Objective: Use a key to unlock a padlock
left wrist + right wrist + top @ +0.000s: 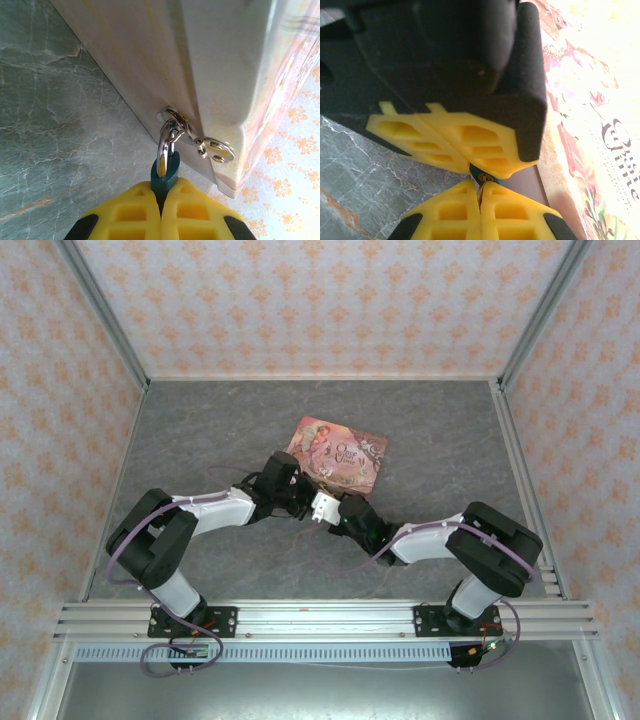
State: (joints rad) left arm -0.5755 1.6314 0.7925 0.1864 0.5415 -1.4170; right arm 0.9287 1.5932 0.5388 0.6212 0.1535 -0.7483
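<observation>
The tiny teal padlock [165,176] hangs by its metal shackle [164,145] from the hasp of the pink picture-printed box [230,70]. My left gripper [162,189] is shut on the padlock's body. In the right wrist view the padlock's underside [486,176] with its brass keyhole peeks out below the left gripper's yellow fingers [470,137]. My right gripper [481,188] is shut on a thin key [481,192], whose tip sits at the keyhole. From above, the left gripper [303,500] and right gripper [346,513] meet just in front of the box [340,452].
The grey marbled table [200,440] runs around the box. Patterned walls [320,300] close in the back and both sides. An aluminium rail [320,618] carries the arm bases along the near edge.
</observation>
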